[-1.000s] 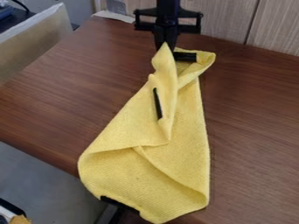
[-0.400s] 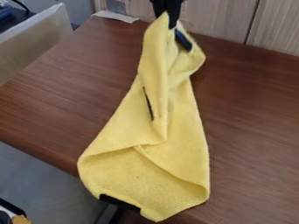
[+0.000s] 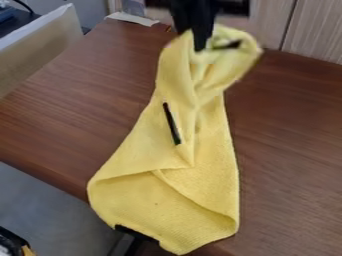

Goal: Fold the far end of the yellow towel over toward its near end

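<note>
Cropped at the top, the black hand point(image 3: 198, 42) grips the yellow cloth point(image 3: 200, 130), its tips blurred among folds.

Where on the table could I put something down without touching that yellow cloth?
In this view, the brown table is bare left of the yellow cloth, out to the table's edge, and right of it, below the wood-grain panels. It's crowded up the middle, where the cloth runs from the gripper to the near edge.
</note>
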Robot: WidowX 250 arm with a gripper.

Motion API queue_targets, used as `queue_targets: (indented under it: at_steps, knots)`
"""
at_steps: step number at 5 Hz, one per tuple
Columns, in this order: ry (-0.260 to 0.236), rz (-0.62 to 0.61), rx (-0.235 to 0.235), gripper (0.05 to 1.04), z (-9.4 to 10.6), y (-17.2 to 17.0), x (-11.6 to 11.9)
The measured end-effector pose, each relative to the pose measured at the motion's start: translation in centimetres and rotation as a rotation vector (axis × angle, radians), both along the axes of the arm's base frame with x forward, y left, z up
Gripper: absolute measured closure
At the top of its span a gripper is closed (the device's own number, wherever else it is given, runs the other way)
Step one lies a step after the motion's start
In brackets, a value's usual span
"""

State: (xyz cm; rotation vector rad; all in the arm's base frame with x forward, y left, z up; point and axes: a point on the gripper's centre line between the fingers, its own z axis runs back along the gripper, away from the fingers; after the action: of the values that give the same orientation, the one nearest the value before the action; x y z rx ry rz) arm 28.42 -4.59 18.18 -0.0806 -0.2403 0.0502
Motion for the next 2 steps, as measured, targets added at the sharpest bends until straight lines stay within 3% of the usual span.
queue_targets:
  at_steps: [2]
  knots:
    - [0.029, -0.070, 0.056, 1.018, -4.6, 0.9, -4.8]
